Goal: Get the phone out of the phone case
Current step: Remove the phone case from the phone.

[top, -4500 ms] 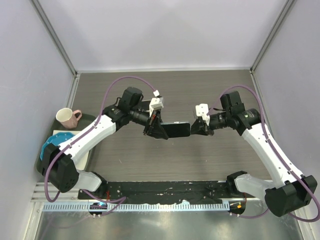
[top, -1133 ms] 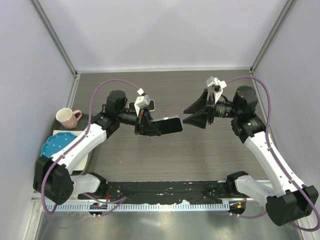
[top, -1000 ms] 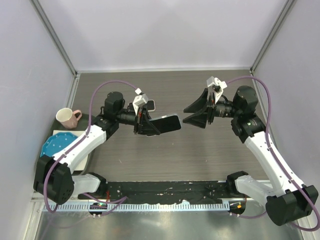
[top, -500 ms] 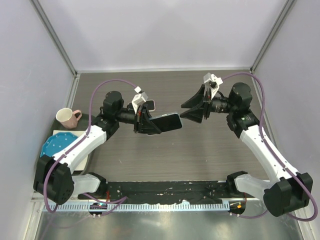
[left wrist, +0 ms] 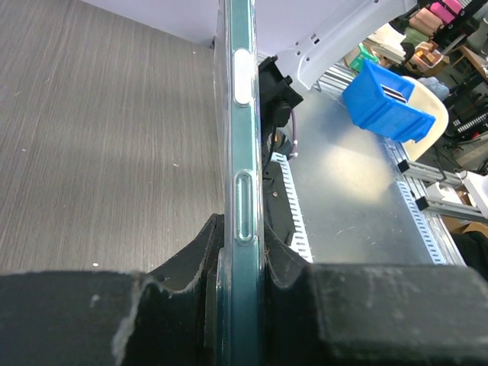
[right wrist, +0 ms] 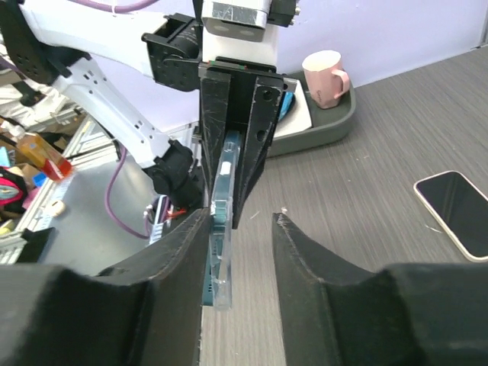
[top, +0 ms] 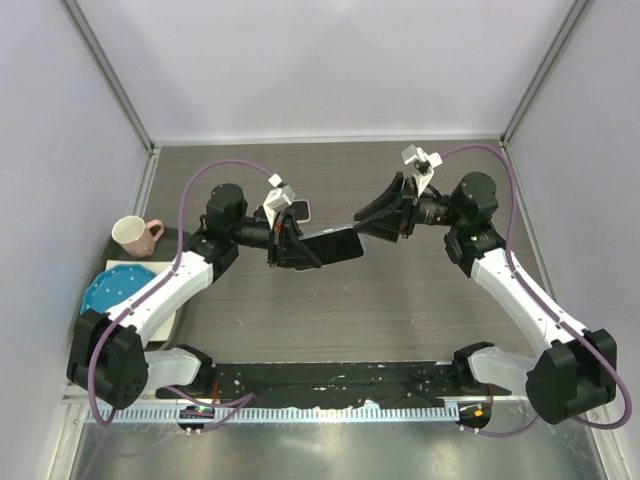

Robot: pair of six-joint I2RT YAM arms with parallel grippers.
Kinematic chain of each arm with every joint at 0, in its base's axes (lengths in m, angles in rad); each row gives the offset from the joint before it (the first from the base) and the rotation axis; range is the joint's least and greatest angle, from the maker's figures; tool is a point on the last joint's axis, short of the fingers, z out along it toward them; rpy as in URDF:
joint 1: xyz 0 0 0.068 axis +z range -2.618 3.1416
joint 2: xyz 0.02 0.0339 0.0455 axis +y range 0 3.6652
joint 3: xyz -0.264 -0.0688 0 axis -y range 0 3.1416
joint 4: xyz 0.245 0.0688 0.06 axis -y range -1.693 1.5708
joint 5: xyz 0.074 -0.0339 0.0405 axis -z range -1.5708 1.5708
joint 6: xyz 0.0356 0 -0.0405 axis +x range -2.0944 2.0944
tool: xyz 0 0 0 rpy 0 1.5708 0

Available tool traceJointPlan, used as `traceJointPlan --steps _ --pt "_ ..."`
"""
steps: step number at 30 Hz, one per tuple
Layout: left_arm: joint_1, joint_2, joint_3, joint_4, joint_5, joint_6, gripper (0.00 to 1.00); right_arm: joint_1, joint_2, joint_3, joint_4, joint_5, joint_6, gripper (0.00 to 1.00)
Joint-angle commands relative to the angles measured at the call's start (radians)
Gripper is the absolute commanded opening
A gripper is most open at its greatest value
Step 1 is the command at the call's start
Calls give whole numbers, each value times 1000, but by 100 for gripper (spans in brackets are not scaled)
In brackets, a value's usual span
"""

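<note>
Phone case [left wrist: 242, 152] — one, clear, slim, round-edged, a dark phone [top: 335, 243] inside. It is held in the air above the table [top: 400, 310], pinched by the left gripper [top: 297, 250]. Right gripper [right wrist: 240, 223]: jaws spread astride the case's free end. Loose phone [right wrist: 457, 213]: one, flat on the dark wood-grain table. Mug [top: 132, 234]: one — pink-handled.

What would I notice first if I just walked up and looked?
Two robot arms meet in mid-air above the middle of the table. The left end effector pinches a phone by one end, holding it on edge, and the open right end effector has its fingers around the other end. A pink mug sits at the far left.
</note>
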Motion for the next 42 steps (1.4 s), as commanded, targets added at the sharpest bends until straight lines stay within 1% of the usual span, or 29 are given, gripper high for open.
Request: traceJointPlan --steps 1,2,3,7,8,9,12,14,16,17,18,21,25,34,36,38,42 --pt "-1 -14 6 80 25 -5 0 4 21 -15 261 -10 191 41" --pt "1 -14 6 80 25 -4 0 4 24 -16 268 -12 198 40" --pt "-1 -12 6 80 25 -2 0 6 27 -16 271 -15 201 37" --pt "-1 -12 6 81 26 -2 0 6 18 -30 269 -32 201 35" --pt "-1 -14 6 81 26 -2 0 7 13 -38 268 -33 199 36" --pt "1 -12 6 81 26 -2 0 7 9 -42 268 -33 196 39" --pt "1 -12 7 81 25 -2 0 7 -13 -54 243 -36 163 45" --pt "1 -12 7 81 25 -4 0 9 -33 -61 194 -35 126 45" --pt "-1 -14 7 81 25 -2 0 10 -44 -68 164 -26 90 44" --pt "-1 -14 7 81 23 -4 0 10 -50 -71 167 -20 90 42" --pt "1 -14 7 81 23 -2 0 10 -53 -73 167 -16 90 38" --pt "1 -12 6 81 22 -4 0 12 -50 -73 196 -10 115 36" --pt "-1 -12 6 81 20 -2 0 15 -30 -68 251 -10 162 35" --pt "1 -9 6 83 22 -1 0 21 -14 -73 252 -12 159 35" --pt "1 -7 6 85 22 -2 0 26 -11 -73 252 -13 159 33" --pt "1 -6 6 85 20 -2 0 26 -5 -73 256 -13 159 28" --pt "1 -6 4 85 20 1 0 30 4 -74 275 -13 173 23"
